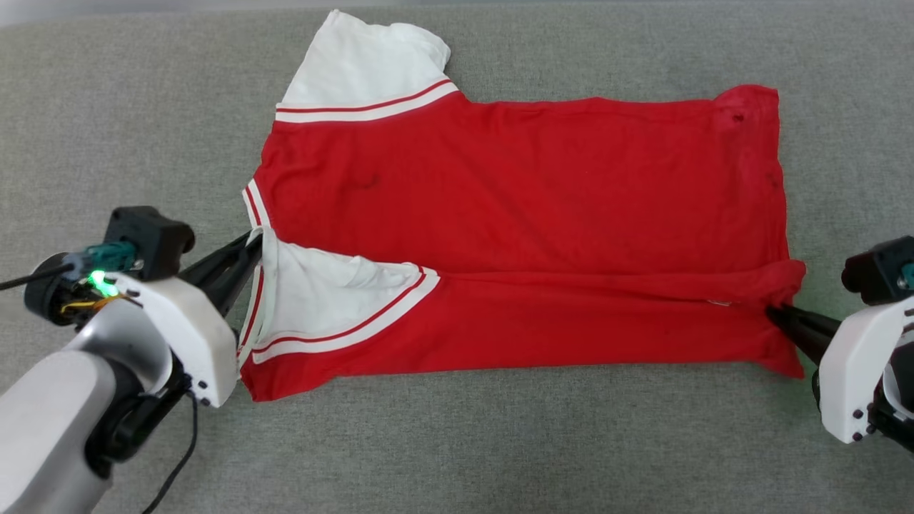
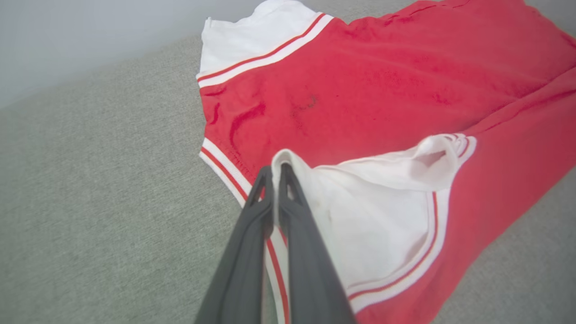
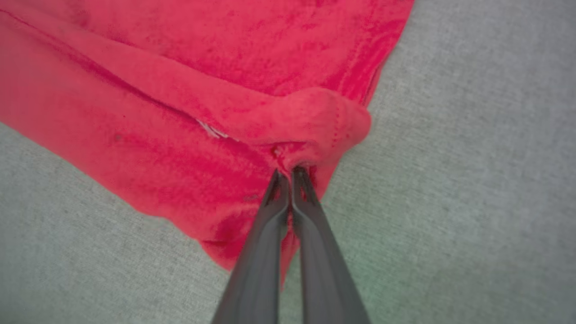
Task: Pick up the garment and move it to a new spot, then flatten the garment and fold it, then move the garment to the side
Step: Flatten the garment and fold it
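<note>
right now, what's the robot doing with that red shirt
A two-armed robot is partway through folding the garment on the grey surface. Its left gripper is shut on the near white sleeve, its right gripper shut on the bunched red hem corner. The near side lies folded over the body; the far sleeve lies spread flat.

Legible text — none, garment (image 1: 521, 200) included

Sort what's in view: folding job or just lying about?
Job: red jersey T-shirt, white striped sleeves; left fingers, shut on its sleeve; right fingers, shut on its hem.
Lying about: grey woven fabric surface; thin black cable by left arm.
</note>
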{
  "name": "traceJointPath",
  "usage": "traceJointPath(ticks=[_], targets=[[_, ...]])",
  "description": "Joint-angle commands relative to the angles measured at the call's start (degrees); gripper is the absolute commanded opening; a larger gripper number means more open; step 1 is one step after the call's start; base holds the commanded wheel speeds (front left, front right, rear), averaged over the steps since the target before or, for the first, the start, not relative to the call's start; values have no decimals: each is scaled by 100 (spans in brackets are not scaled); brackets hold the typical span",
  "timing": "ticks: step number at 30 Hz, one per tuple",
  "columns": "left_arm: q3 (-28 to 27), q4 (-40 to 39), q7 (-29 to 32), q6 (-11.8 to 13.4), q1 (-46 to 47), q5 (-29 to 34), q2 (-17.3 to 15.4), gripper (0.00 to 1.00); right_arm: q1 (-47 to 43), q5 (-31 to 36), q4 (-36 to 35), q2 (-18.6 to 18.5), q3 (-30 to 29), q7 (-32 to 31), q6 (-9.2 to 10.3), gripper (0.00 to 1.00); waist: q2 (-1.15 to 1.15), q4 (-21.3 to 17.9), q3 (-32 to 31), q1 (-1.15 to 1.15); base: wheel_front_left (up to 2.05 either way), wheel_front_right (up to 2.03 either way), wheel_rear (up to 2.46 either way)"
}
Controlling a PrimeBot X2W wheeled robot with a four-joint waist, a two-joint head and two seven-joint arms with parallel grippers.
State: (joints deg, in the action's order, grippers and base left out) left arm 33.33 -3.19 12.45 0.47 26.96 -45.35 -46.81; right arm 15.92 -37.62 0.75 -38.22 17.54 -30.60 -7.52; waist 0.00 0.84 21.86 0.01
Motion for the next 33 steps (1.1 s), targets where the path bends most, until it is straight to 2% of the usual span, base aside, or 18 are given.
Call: traceJointPath(ticks=[1, 6, 7, 8, 9, 15, 20, 23, 27, 33], targets=[[37, 105, 14, -41, 100, 35, 69, 0, 140, 27, 73, -41, 30, -12, 6, 0, 0, 11, 22, -1, 0, 0, 0], [223, 658, 49, -120, 290, 60, 394, 0, 361, -34, 359, 78, 163, -88, 6, 0, 0, 23, 48, -1, 0, 0, 0], [252, 741, 24, -124, 304, 89, 437, 22, 375, -53, 432, 111, 143, -137, 6, 0, 0, 24, 38, -1, 0, 0, 0], [285, 842, -11, -114, 312, 153, 478, 75, 394, -18, 485, 135, 112, -157, 6, 97, 0, 28, 20, -1, 0, 0, 0], [330, 931, -29, -105, 310, 186, 524, 100, 400, 17, 532, 166, 87, -181, 8, 100, 0, 32, -8, -1, 0, 0, 0], [401, 1232, -235, -7, 137, 206, 724, 100, 226, 138, 442, 334, -54, -305, 6, 100, 0, 80, -295, -1, 0, 0, 0], [301, 989, -341, 105, -280, -144, 823, 100, -84, 365, 111, 466, -293, -364, 5, 100, 0, 124, -592, -1, 0, 0, 0], [284, 659, -271, 242, -635, -270, 687, 100, -358, 454, -125, 622, -563, -507, 5, 100, 0, 137, -729, -1, 0, 0, 0], [275, 229, -154, 558, -1136, -388, 513, 100, -749, 635, -453, 853, -924, -695, 5, 100, 0, 145, -822, -1, 0, 0, 0], [269, -15, 65, 922, -1536, -493, 327, 100, -1264, 822, -936, 1220, -1386, -906, 5, 100, 0, 152, -777, -1, 0, 0, 0]])
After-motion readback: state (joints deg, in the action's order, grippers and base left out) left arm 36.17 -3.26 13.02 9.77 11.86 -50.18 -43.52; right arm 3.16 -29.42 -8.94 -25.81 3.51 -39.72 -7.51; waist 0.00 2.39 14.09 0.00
